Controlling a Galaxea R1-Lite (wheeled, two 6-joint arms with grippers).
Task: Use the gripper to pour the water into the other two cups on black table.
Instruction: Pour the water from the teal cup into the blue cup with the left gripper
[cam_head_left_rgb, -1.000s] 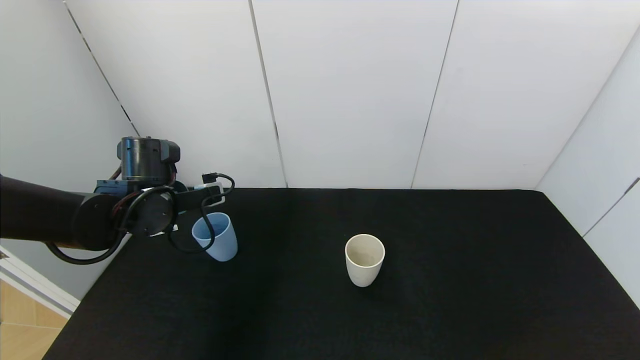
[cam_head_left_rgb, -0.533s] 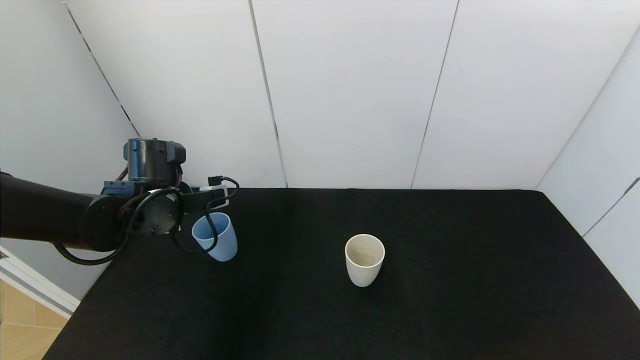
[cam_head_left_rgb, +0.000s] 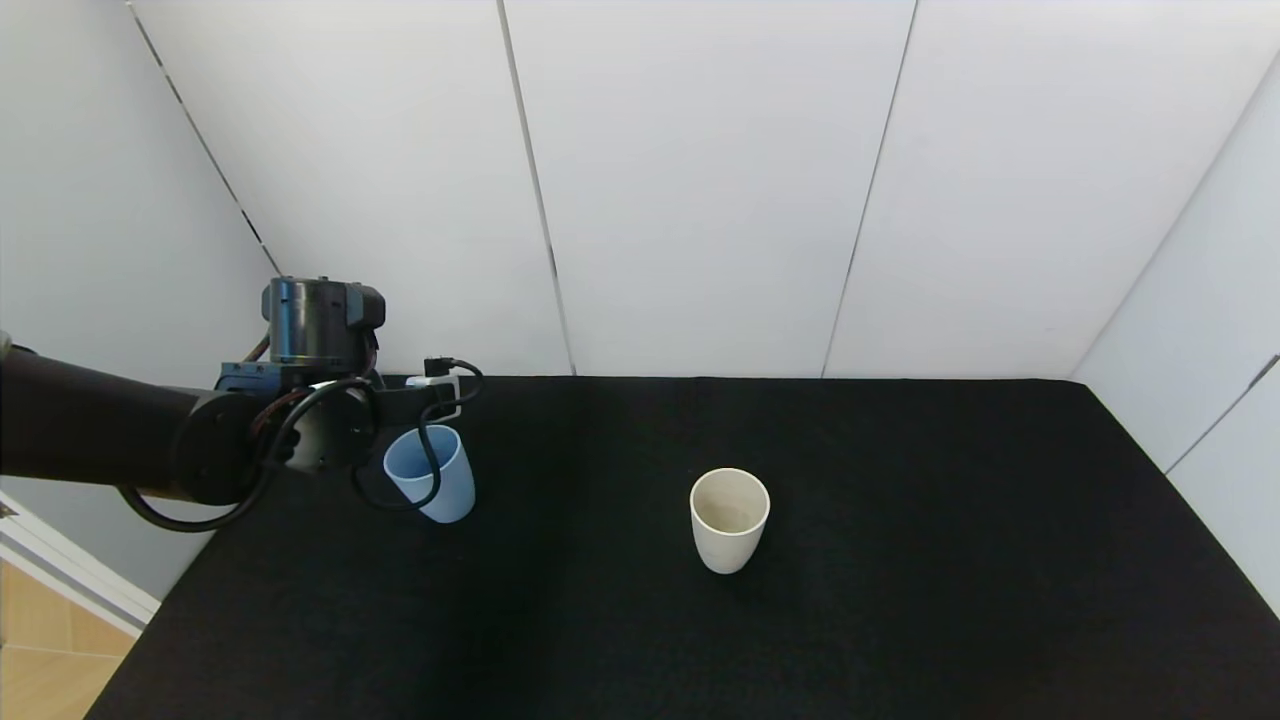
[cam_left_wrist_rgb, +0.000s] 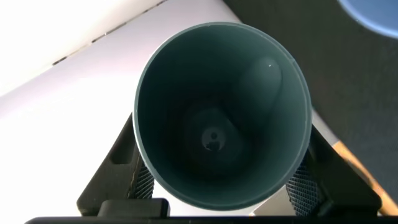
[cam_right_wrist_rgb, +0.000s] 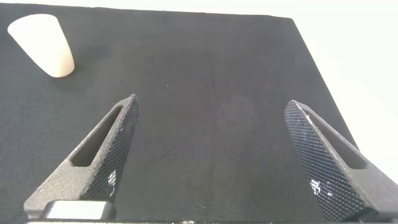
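Left claw (cam_left_wrist_rgb: 221, 186) grips teal cup (cam_left_wrist_rgb: 222, 115) beside blue cup (cam_head_left_rgb: 432, 486).

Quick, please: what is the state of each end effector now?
Left end effector: closed on the teal-green cup.
Right end effector: open, holding nothing, above the black table.

Open right pincer (cam_right_wrist_rgb: 214, 155) above black table (cam_right_wrist_rgb: 205, 68), cream-white cup (cam_right_wrist_rgb: 42, 43) beyond

My head cam looks down over the table (cam_head_left_rgb: 900, 620); each wrist cam peers closely past its tool, sharing that tabletop.
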